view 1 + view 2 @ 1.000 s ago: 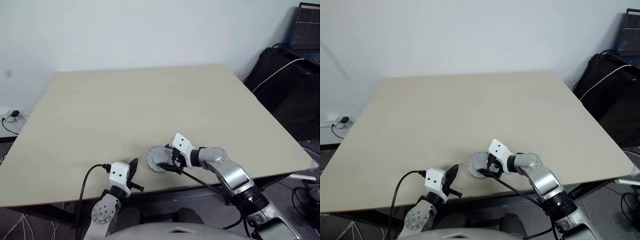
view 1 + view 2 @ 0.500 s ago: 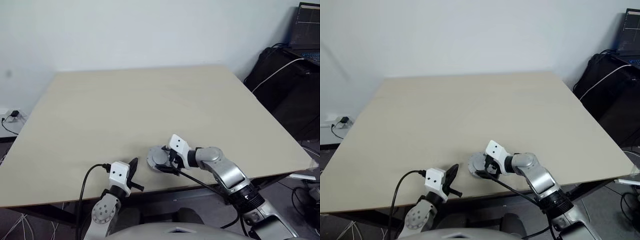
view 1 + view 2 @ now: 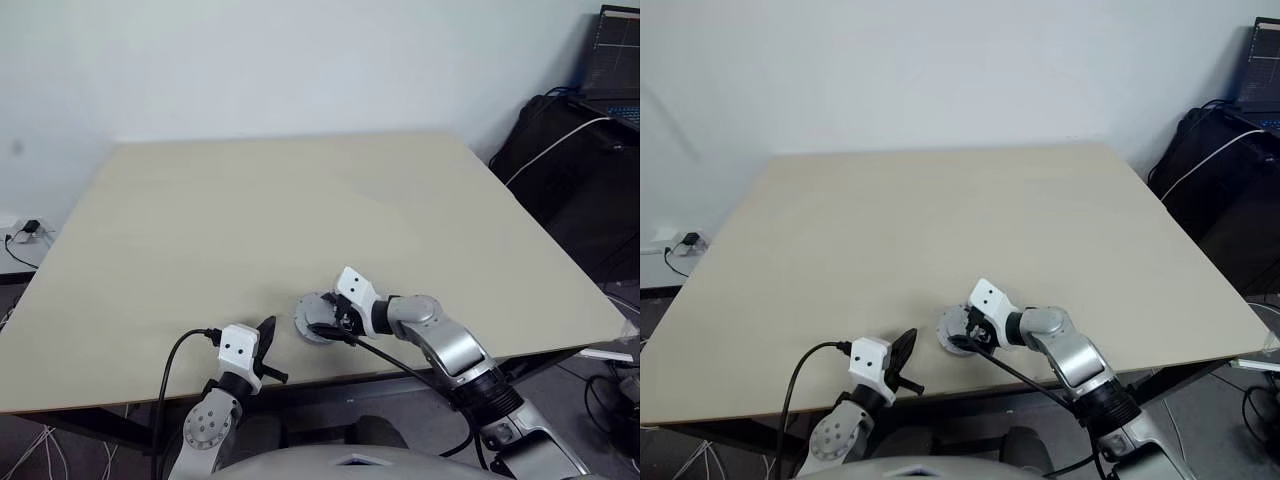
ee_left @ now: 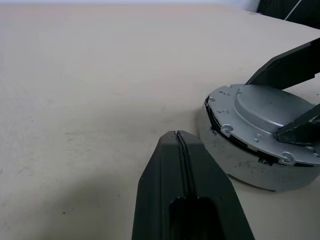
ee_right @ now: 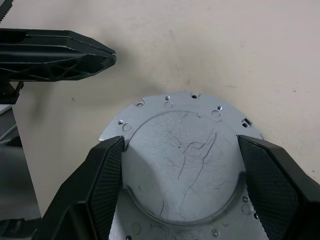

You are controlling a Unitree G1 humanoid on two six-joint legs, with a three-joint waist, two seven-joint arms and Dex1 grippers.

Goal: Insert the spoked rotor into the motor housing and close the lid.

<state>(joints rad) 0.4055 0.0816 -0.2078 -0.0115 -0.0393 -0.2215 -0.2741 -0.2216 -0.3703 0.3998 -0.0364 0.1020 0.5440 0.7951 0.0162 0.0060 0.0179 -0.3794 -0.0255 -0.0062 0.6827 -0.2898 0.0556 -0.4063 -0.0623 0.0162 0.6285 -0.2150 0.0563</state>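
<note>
My right pincer (image 5: 180, 165) straddles the lid (image 5: 182, 170) on the motor housing (image 4: 260, 167), fingers wide (left pincer (image 4: 181, 145) shut); next, seat it flush.

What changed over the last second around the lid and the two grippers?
The right gripper has narrowed its fingers onto the raised centre of the lid, which sits on the motor housing. The left gripper stayed shut beside it, and the table is unchanged.

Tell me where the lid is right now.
The lid sits on the motor housing near the table's front edge, between the right gripper's fingers, with the shut left gripper just to its left.
</note>
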